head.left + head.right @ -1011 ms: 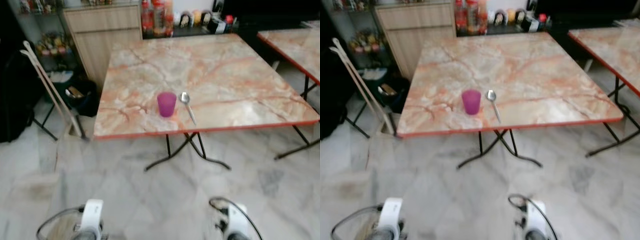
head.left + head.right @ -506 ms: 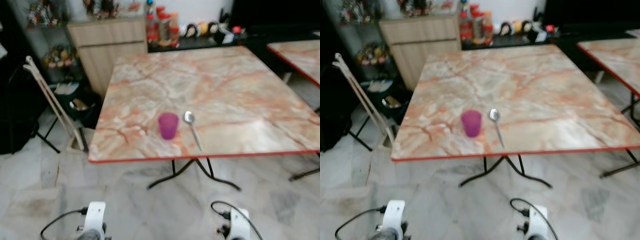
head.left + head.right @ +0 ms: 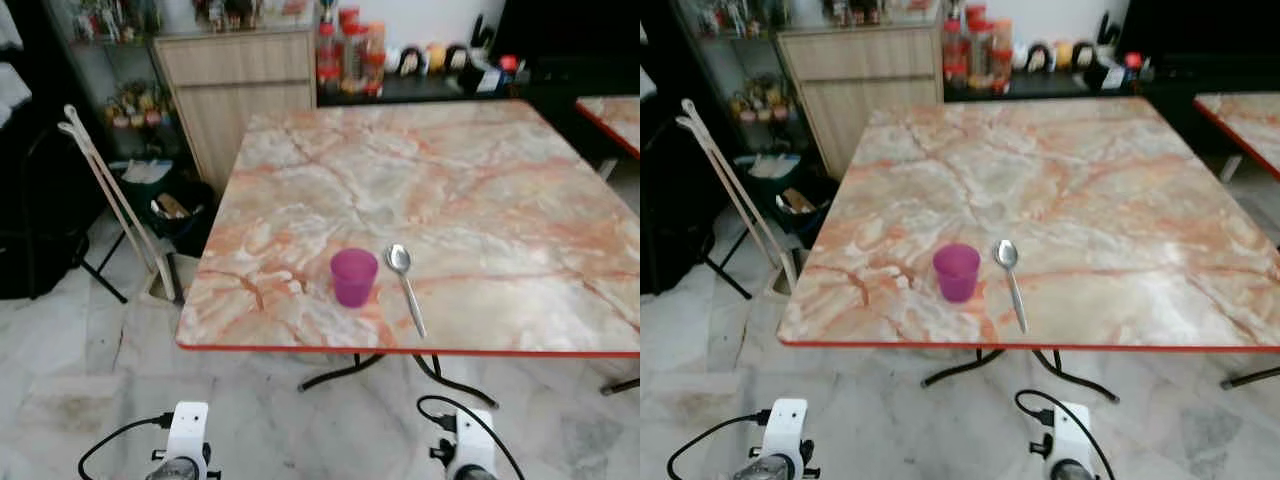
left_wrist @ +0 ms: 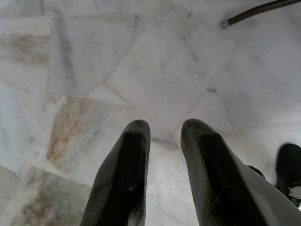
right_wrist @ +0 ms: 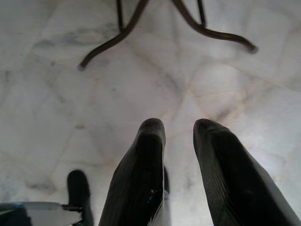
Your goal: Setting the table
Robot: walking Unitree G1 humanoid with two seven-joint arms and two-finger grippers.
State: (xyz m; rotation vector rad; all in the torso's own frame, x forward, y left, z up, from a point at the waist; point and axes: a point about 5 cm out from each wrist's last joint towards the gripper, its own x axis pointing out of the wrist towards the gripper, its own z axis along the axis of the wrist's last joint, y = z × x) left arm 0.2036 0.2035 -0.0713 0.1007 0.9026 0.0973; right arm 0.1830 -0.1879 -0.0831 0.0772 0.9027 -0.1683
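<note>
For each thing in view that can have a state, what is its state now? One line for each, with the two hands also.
Purple cup: upright, mouth up, on the table near its front edge.
Spoon: lying flat beside the cup, bowl pointing away from the robot.
Left hand: open, holding nothing, hanging over the floor.
Right hand: open, holding nothing, hanging over the floor.

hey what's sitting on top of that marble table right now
On the marble table, near its front edge, stand a purple cup and, just to its right, a metal spoon. Whether the cup holds anything cannot be told.
</note>
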